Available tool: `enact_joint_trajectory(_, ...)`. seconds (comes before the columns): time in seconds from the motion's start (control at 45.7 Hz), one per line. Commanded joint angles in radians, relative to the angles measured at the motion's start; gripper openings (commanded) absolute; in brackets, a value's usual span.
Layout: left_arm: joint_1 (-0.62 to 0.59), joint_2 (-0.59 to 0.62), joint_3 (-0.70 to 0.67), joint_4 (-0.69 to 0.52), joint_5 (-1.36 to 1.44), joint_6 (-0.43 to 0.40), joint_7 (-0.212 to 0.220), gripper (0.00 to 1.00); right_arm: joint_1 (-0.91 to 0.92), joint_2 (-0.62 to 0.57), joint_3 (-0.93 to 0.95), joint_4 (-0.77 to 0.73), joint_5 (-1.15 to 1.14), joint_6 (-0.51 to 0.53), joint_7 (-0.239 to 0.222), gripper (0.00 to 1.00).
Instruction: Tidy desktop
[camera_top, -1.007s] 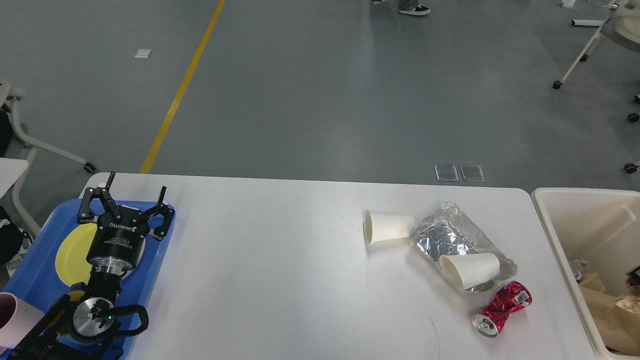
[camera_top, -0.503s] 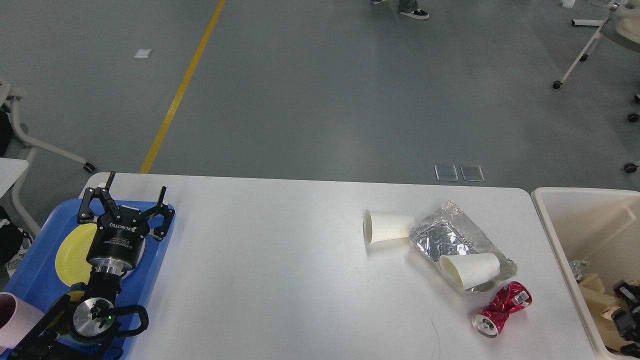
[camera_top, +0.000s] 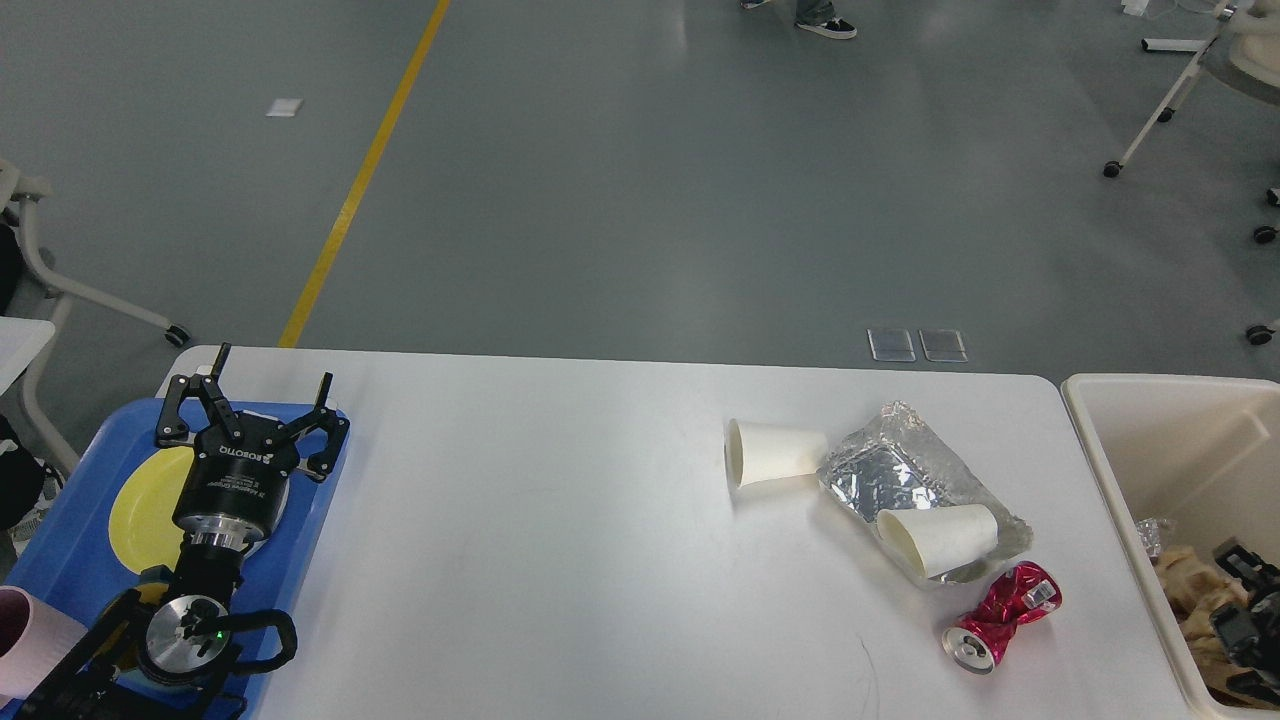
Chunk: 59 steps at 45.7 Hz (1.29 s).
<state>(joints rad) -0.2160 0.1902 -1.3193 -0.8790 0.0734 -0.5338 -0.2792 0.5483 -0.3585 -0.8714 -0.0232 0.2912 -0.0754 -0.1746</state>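
At the lower right of the frame, the right gripper (camera_top: 1240, 625) showed only as a dark shape down inside the beige bin (camera_top: 1105, 440), among crumpled brown paper; whether its fingers were spread or closed could not be told. At the lower left, the left gripper (camera_top: 255, 400) hovered over the blue tray (camera_top: 60, 540) and its yellow plate (camera_top: 140, 505), fingers spread wide and holding nothing.

The desktop (camera_top: 560, 560) filled the middle and lower part of the frame, and the litter on it lay toward its right side: a paper cup (camera_top: 775, 453) on its side with its mouth facing left, touching a crumpled foil wrapper (camera_top: 890, 465); a second paper cup (camera_top: 940, 540) lying on the wrapper; and a crushed red can (camera_top: 1000, 620) just below, its long axis running from lower left to upper right.

All of this lay left of the right gripper and well apart from the left one. The right arm was plainly the nearer, with the can the closest piece, so it seemed the natural next pick.
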Motion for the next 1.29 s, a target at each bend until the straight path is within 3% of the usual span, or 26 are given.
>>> enact_joint_trajectory(0.0, 0.001, 0.0, 0.0, 0.0, 0.0, 0.0, 0.0, 0.96, 0.056, -0.016, -0.014, 0.016, -0.046, 0.005, 0.001, 1.0)
enact_joint_trajectory(0.153, 0.0, 0.0, 0.0, 0.0, 0.0, 0.0, 0.0, 0.96, 0.212, -0.085, -0.011, 0.159, -0.171, 0.023, -0.005, 1.0)
enact_joint_trajectory(0.284, 0.0, 0.0, 0.0, 0.0, 0.0, 0.0, 0.0, 0.96, 0.461, -0.189, -0.024, 0.464, -0.286, 0.031, -0.017, 1.0)
enact_joint_trajectory(0.438, 0.0, 0.0, 0.0, 0.0, 0.0, 0.0, 0.0, 0.96, 0.741, -0.223, -0.181, 0.824, -0.429, 0.065, -0.12, 1.0)
enact_joint_trajectory(0.591, 0.0, 0.0, 0.0, 0.0, 0.0, 0.0, 0.0, 0.96, 1.013, -0.189, -0.29, 1.103, -0.429, 0.17, -0.132, 1.0)
enact_joint_trajectory(0.678, 0.0, 0.0, 0.0, 0.0, 0.0, 0.0, 0.0, 0.96, 1.143, -0.137, -0.314, 1.196, -0.425, 0.311, -0.134, 1.0)
enact_joint_trajectory(0.832, 0.0, 0.0, 0.0, 0.0, 0.0, 0.0, 0.002, 0.96, 1.378, -0.04, -0.304, 1.237, -0.422, 0.762, -0.129, 1.0)
enact_joint_trajectory(0.941, 0.0, 0.0, 0.0, 0.0, 0.0, 0.0, 0.0, 0.96, 1.476, -0.031, -0.29, 1.24, -0.347, 0.962, -0.128, 1.0)
enact_joint_trajectory(1.007, 0.0, 0.0, 0.0, 0.0, 0.0, 0.0, 0.0, 0.96, 1.539, -0.031, -0.302, 1.244, -0.259, 1.035, -0.129, 1.0)
enact_joint_trajectory(1.269, 0.0, 0.0, 0.0, 0.0, -0.001, 0.0, 0.0, 0.96, 1.806, -0.062, -0.294, 1.439, -0.21, 1.035, -0.14, 1.0)
